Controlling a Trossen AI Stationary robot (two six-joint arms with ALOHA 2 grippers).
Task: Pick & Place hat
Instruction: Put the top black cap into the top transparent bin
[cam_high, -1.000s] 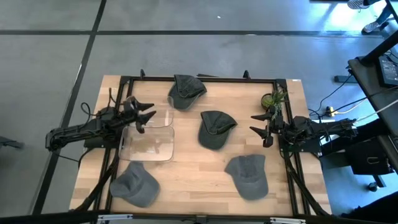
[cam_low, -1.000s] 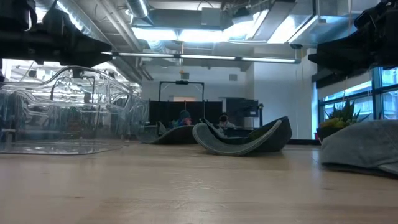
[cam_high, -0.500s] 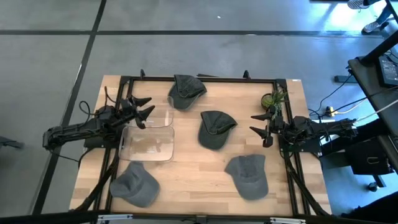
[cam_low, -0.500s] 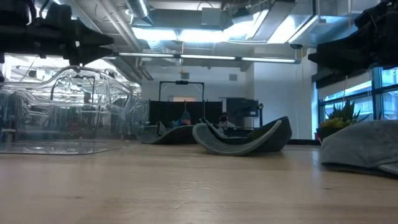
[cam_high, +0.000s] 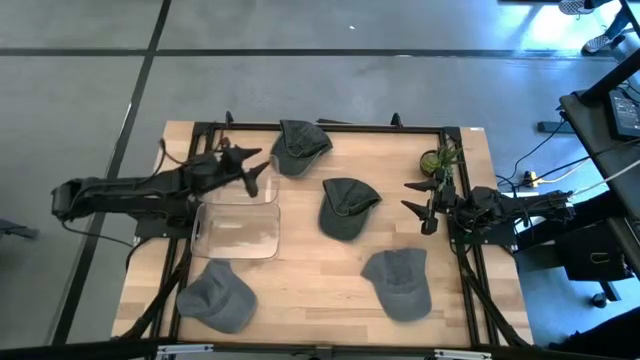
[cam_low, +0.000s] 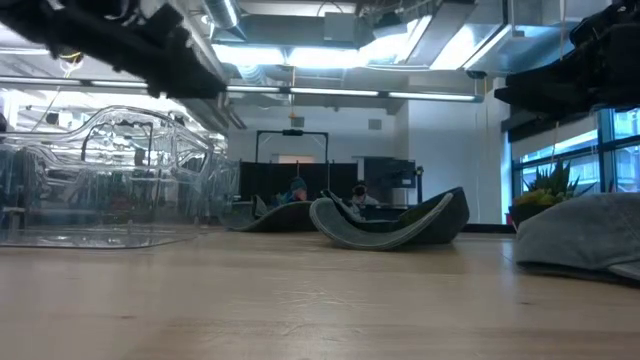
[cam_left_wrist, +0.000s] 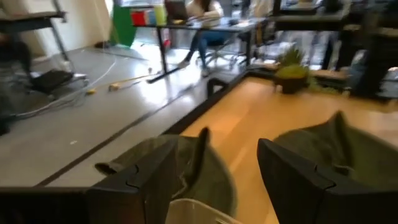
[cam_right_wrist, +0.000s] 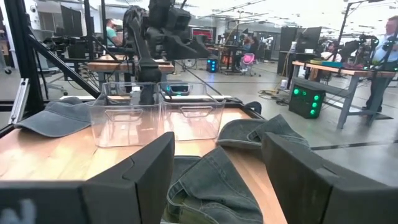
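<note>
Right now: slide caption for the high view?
Left gripper open above clear bin, nearing far hat; right gripper open at table edge.

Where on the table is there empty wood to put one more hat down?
Bare wood lies between the clear bin and the middle hat, and along the near edge between the two front hats. Another patch sits between the far hat and the plant. Around the bin, under the left gripper, it is crowded.
</note>
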